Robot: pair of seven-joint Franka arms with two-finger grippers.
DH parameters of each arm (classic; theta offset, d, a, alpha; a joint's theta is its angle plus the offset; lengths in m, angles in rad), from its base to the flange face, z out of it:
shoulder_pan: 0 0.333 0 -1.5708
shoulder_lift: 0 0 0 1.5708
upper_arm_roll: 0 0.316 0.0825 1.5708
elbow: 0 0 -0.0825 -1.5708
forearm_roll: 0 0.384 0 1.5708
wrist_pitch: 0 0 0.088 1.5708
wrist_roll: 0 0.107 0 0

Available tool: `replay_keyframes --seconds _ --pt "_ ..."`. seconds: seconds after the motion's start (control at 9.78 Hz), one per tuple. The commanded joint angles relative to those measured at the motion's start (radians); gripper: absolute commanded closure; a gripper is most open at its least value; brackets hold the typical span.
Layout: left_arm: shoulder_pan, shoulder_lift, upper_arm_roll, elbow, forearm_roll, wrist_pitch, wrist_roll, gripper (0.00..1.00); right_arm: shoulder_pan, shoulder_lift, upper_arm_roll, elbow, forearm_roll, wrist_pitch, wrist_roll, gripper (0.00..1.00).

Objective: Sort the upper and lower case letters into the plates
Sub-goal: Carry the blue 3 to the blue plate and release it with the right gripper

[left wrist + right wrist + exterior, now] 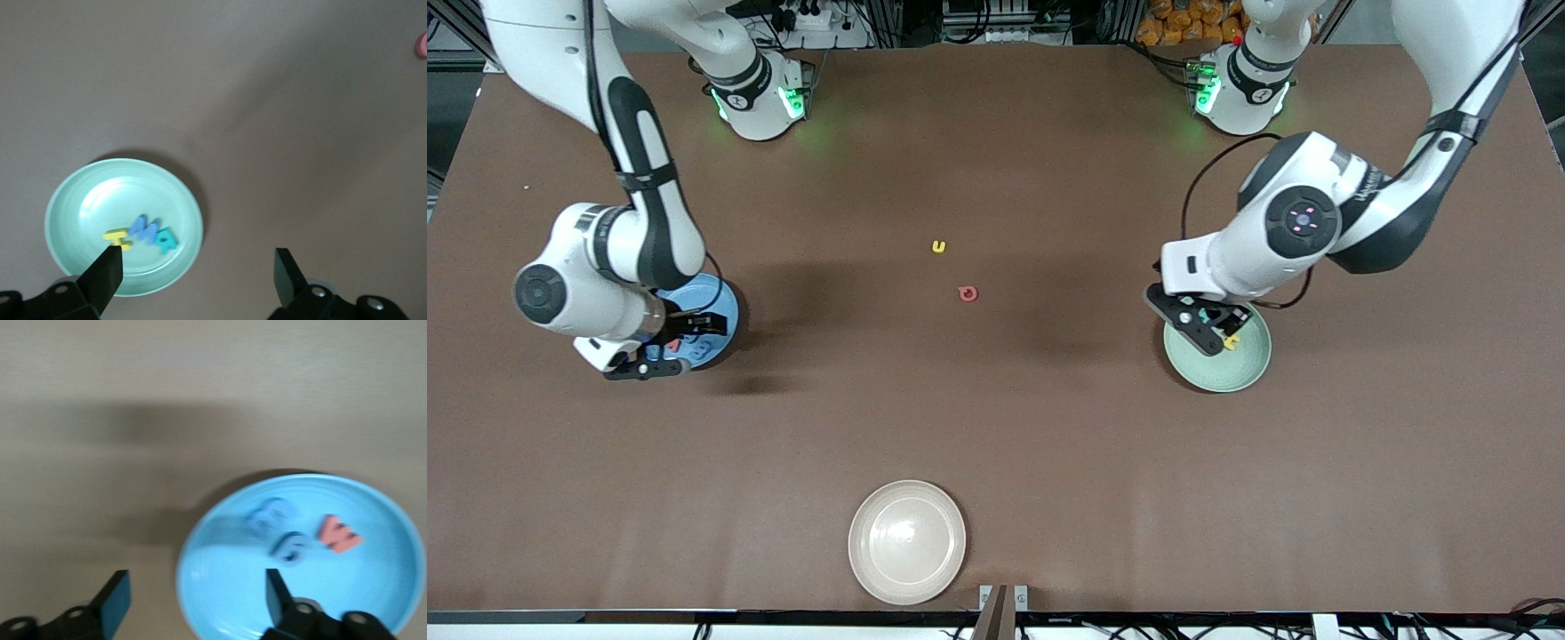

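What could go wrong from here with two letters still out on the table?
The yellow letter and red letter lie close together mid-table, so open fingers reaching for one may nudge the other. Both the left gripper over the mint plate and the right gripper over the blue plate could head there and cross paths.

Three letters (141,235) in mint plate (67,200)
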Motion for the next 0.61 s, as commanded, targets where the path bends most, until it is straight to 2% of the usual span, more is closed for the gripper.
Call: replay_keyframes --seconds 0.0,0.51 --pt "-0.034 0.026 0.002 0.023 -0.013 -0.004 -0.092 0.00 0.152 -0.062 -0.001 -0.054 -0.002 0.018 0.222 0.00" --pt "-0.079 0.049 0.006 0.029 -0.002 0.024 -0.172 0.00 0.494 -0.050 0.002 -0.066 0.002 0.047 0.600 0.00"
